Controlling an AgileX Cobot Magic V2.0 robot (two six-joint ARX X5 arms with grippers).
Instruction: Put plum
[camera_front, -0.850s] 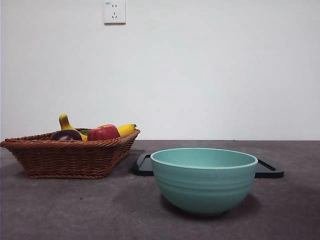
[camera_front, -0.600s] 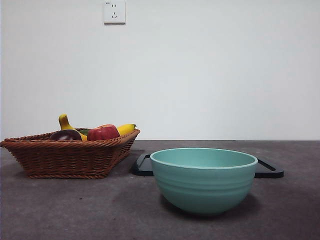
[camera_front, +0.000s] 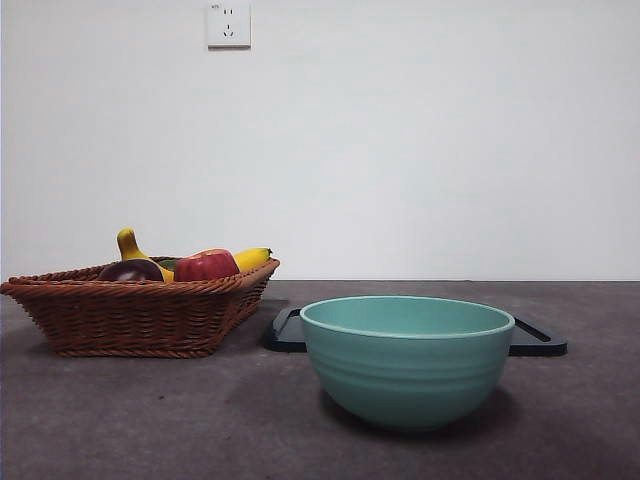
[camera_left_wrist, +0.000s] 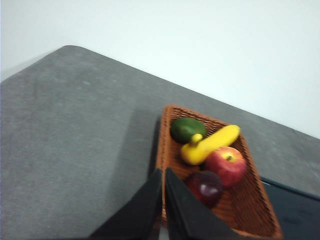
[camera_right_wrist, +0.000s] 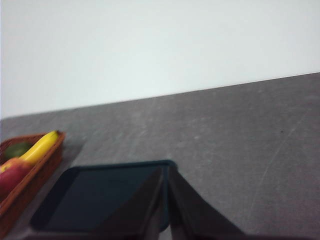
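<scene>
Jaws of the left gripper (camera_left_wrist: 163, 200) are pressed together, empty, short of the brown wicker basket (camera_left_wrist: 167, 150); the glossy dark purple plum (camera_left_wrist: 204, 186) lies just beyond them, nearer this arm.

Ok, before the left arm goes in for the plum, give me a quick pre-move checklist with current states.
1. Plum lies in the wicker basket, uncovered from above: ok.
2. Left gripper jaws shut; need opening before the grasp: not ok.
3. Red apple touches the plum, crowding one side: not ok.
4. Banana clear of the plum: ok.
5. Right gripper shut short of the dark tray, away from the basket: ok.
6. Green bowl interior: cannot tell.
</scene>
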